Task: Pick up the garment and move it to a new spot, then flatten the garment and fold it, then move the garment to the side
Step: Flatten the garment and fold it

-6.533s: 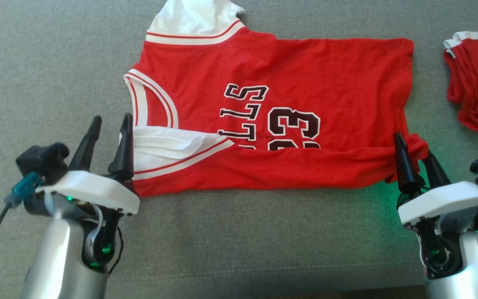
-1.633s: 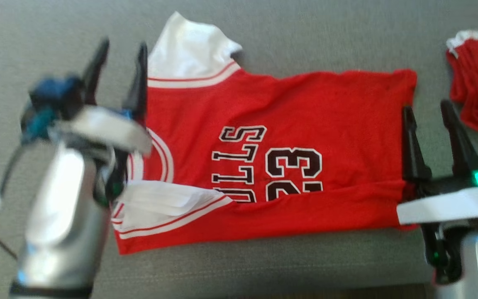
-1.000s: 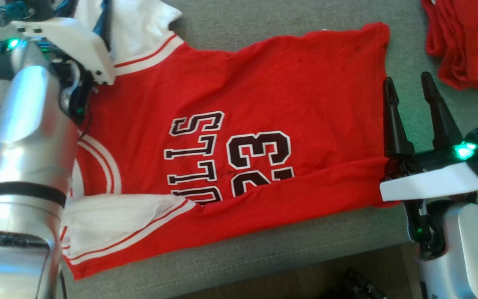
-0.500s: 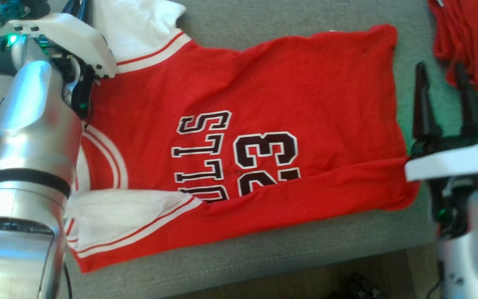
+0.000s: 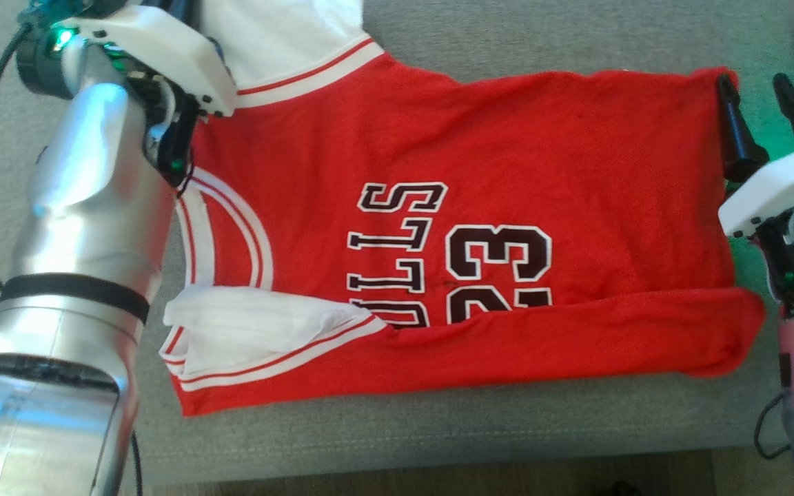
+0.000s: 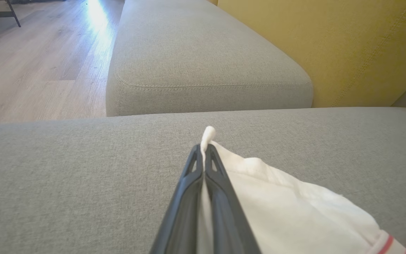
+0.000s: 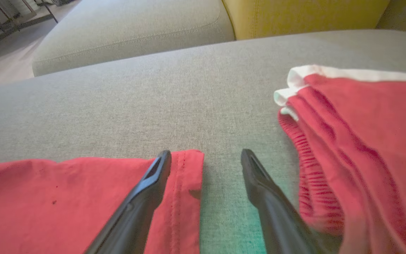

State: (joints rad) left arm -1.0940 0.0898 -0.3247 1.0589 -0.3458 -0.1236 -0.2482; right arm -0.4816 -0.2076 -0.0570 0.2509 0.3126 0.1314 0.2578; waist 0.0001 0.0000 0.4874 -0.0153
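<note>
Grey sofa cushion (image 5: 438,427), left gripper (image 6: 203,148) pinching jersey (image 5: 507,151) by white sleeve (image 6: 277,197), right gripper (image 7: 205,152) open over hem (image 7: 185,197).

A grey fabric seat (image 6: 65,183) spreads across the foreground, its weave fine and even. Beyond it lies a second grey cushion (image 6: 196,60) with a stitched seam along its front edge. A yellow backrest (image 6: 330,46) rises beside that cushion. Pale wood floor (image 6: 30,70) runs alongside, a bright streak of light (image 6: 97,14) across it. A dark metal leg (image 6: 13,14) stands at the far corner.
</note>
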